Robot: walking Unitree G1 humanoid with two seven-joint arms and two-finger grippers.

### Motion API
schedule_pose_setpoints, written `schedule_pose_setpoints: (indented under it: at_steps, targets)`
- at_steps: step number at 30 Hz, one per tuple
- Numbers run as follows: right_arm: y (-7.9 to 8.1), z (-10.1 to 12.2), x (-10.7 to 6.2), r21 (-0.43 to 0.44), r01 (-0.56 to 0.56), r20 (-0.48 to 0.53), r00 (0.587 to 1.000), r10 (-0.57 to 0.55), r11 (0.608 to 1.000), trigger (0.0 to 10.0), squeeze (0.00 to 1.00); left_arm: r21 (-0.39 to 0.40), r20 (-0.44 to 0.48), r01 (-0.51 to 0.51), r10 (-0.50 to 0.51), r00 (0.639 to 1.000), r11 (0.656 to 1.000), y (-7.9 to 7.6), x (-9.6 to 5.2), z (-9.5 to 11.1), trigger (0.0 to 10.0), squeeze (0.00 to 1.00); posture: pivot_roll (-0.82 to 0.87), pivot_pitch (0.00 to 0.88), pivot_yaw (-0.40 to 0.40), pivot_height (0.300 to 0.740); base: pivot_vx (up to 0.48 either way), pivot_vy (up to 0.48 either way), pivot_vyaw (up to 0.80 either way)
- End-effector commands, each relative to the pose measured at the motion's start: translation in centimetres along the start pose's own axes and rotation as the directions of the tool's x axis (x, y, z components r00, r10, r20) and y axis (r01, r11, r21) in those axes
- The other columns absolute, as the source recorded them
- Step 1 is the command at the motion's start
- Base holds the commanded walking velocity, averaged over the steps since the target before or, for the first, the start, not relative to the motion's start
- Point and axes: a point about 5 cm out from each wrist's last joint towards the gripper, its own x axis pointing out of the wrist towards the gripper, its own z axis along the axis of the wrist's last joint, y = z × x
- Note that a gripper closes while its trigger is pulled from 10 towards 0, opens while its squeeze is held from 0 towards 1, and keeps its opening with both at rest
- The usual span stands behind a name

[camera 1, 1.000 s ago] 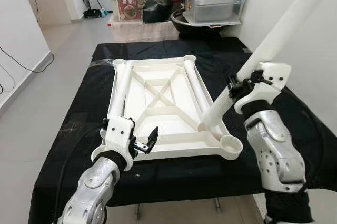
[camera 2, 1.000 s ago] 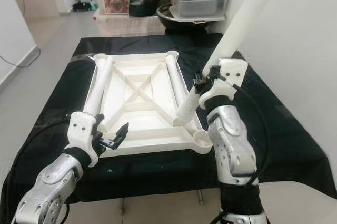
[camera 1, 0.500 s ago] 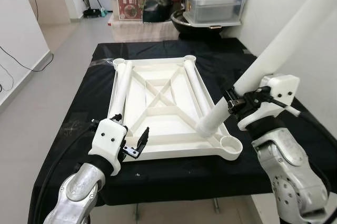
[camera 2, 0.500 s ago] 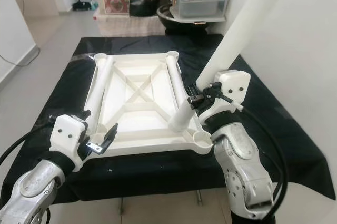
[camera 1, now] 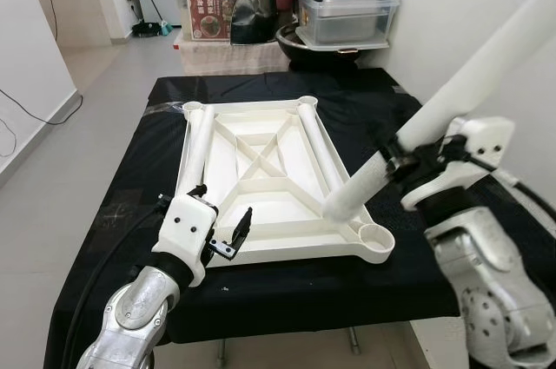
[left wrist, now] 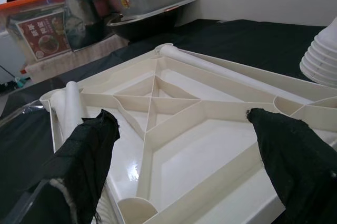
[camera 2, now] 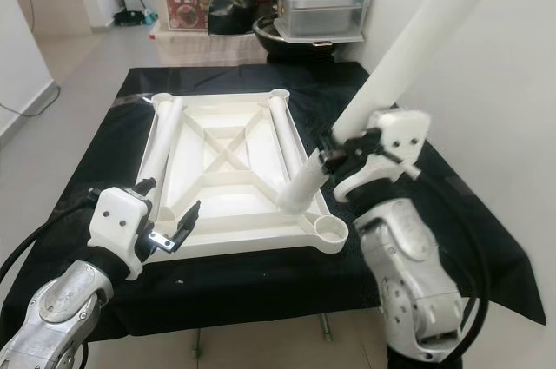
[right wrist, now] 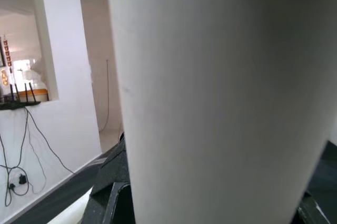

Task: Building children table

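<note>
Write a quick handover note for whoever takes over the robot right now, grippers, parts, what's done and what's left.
Right gripper: jaws shut on a white table leg, tilted, its lower end near the near-right corner socket, not seated.
Left gripper: jaws open, holding nothing, at the near-left edge of the upturned tabletop.
Two more legs lie inside the tabletop along its long sides.
Done: no leg stands in a socket yet.
Left: seat this leg, then the others.
</note>
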Motion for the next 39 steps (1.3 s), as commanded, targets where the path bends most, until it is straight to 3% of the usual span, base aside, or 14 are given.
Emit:
schedule_pose_setpoints:
  at_steps: [1, 13, 29, 39]
  targets:
    - [-0.3, 0.0, 0.2, 0.020, 0.010, 0.006, 1.000, -0.010, 1.000, 10.0, 0.00, 0.006, -0.016, 0.005, -0.005, 1.000, 1.000, 0.1, -0.1, -0.3, 10.0, 0.00, 0.01, 0.000, -0.038, 0.740, 0.000, 0.000, 0.00]
    - [0.0, -0.1, 1.9, 0.065, 0.010, 0.017, 1.000, -0.011, 0.998, 10.0, 0.00, 0.002, 0.005, -0.003, 0.003, 1.000, 1.000, 0.2, 0.5, -0.1, 10.0, 0.00, 0.02, 0.000, -0.037, 0.740, 0.000, -0.461, 0.00]
    - [-1.0, -0.1, 3.4, 0.058, -0.022, -0.003, 1.000, 0.022, 0.998, 10.0, 0.00, -0.077, -0.009, -0.078, 0.077, 0.997, 0.994, 1.7, 0.6, -0.8, 10.0, 0.00, 0.03, 0.000, -0.052, 0.740, 0.000, 0.000, 0.00]
    - [-0.7, -0.8, 3.4, 0.093, -0.018, -0.020, 1.000, 0.019, 0.996, 10.0, 0.00, -0.092, -0.014, -0.060, 0.059, 0.998, 0.994, 1.7, 1.0, -0.9, 10.0, 0.00, 0.02, 0.000, -0.041, 0.740, 0.000, 0.425, 0.00]
